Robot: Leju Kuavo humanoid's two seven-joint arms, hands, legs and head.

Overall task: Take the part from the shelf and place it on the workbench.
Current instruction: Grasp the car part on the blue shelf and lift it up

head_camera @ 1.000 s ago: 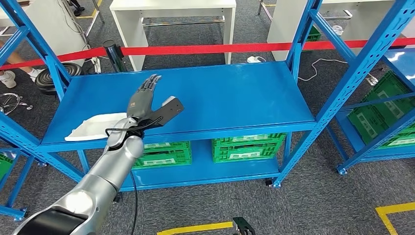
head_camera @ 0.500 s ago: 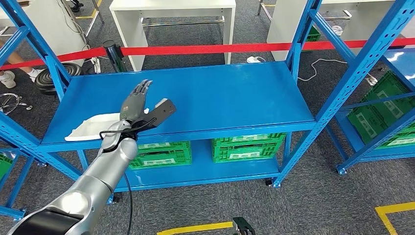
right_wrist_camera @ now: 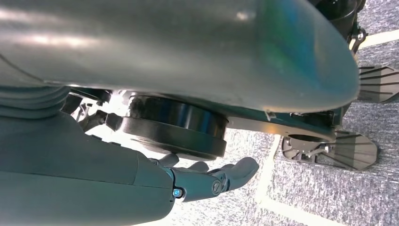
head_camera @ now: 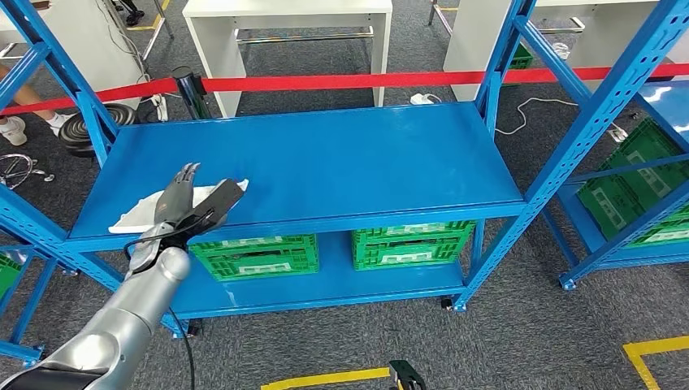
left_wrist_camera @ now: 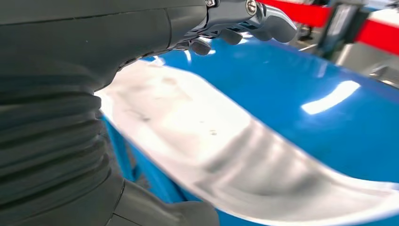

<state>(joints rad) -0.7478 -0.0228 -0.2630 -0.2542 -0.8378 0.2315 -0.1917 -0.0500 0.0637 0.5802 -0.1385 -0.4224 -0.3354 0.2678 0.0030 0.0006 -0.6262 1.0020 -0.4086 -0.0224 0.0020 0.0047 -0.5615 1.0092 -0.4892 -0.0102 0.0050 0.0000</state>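
White and shallow, the part [head_camera: 158, 210] lies flat at the near left corner of the blue shelf [head_camera: 341, 158], its near edge along the shelf's front lip. We see the left hand [head_camera: 183, 203] directly above its middle, fingers [head_camera: 180, 185] stretched out and spread toward the far side, thumb angled off to the right, holding nothing. Whether the palm touches the part we cannot tell from the head view; in the left wrist view the white part [left_wrist_camera: 226, 155] runs blurred beneath the hand [left_wrist_camera: 117, 42], with the fingertips [left_wrist_camera: 277, 23] lifted over the blue surface beyond it. The silver left arm [head_camera: 122, 313] rises to it from the near left.

Moving right, we find two green crates [head_camera: 410, 244] side by side on the tier below, more green crates [head_camera: 642, 183] in the neighbouring rack at the far right, and a red barrier tape [head_camera: 390, 80] strung across behind the shelf, with white tables [head_camera: 288, 20] farther back on grey carpet.

In the right wrist view, the right hand [right_wrist_camera: 207, 181] hangs low over the carpet, fingers lightly curled yet apart, with nothing in them.
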